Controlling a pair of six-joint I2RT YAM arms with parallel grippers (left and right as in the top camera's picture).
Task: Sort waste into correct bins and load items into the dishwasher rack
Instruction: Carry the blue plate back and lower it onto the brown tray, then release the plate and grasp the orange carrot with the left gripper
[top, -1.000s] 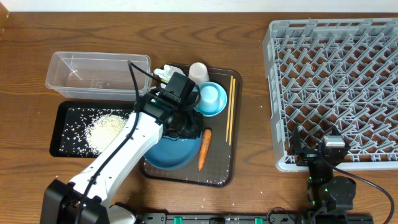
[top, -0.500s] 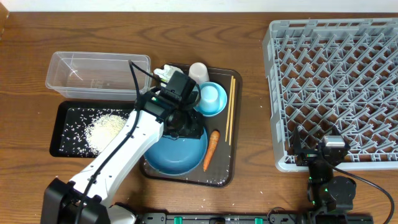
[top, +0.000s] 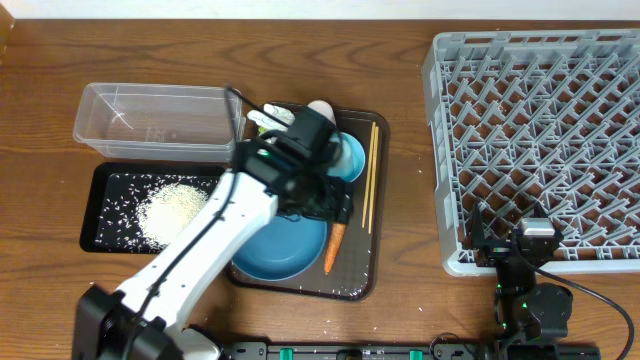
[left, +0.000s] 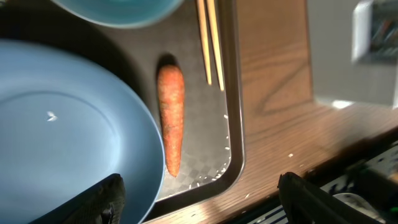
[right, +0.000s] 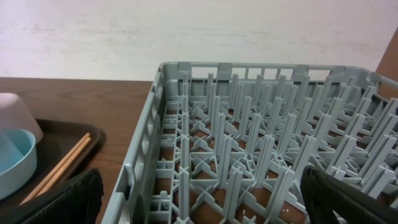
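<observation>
My left end effector (left: 205, 202) has black fingers (left: 102, 199). The carrot (left: 171, 118) is bright orange, a little darker at its thick end. The plate (left: 62, 137) is a plain medium blue, and the bowl (left: 118, 7) is a paler blue. The chopsticks (left: 210, 37) are light brown wood. The serving tray (left: 208, 149) is dark brown with a fine checked pattern. The tabletop (left: 273, 74) is red-brown with darker wood grain. The rack (top: 540, 120) is grey, with a lattice pattern. The rice (top: 170, 210) is white on the black tray (top: 95, 240). The tub (top: 150, 120) is clear and the cup (right: 15, 115) is white.
</observation>
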